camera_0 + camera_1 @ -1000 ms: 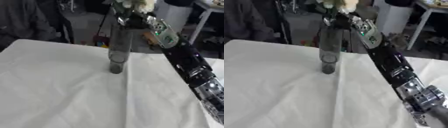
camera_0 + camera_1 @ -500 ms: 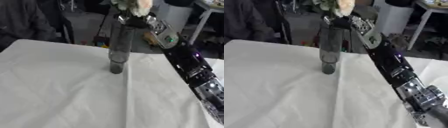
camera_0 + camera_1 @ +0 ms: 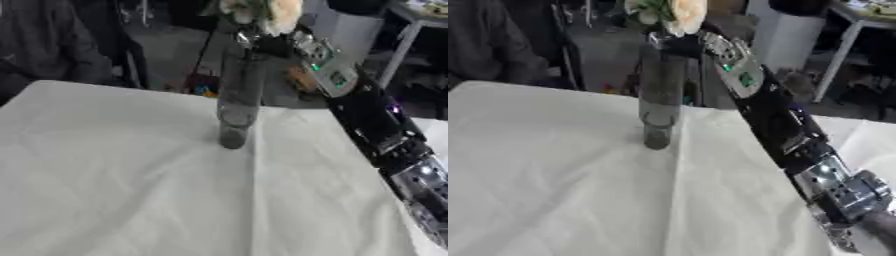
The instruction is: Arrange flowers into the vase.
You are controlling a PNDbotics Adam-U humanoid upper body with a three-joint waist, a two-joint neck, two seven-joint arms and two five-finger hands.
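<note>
A tall clear glass vase [image 3: 661,100] stands upright on the white cloth-covered table [image 3: 544,195], near its far edge. A cream rose [image 3: 685,12] with green leaves [image 3: 646,7] sits just above the vase's mouth, and its stem is hidden. My right arm [image 3: 776,120] reaches up from the lower right. My right hand [image 3: 684,44] is at the vase's rim, right under the bloom, with its fingers opened at the flower's stem. My left hand shows in neither view.
The cloth has creases, one running forward from the vase's foot. A person in dark clothes [image 3: 44,45] sits beyond the table's far left corner. Dark furniture and a white table leg [image 3: 837,47] stand behind at the right.
The flower and my right hand have barely shifted at the vase's mouth. The vase stands where it was.
</note>
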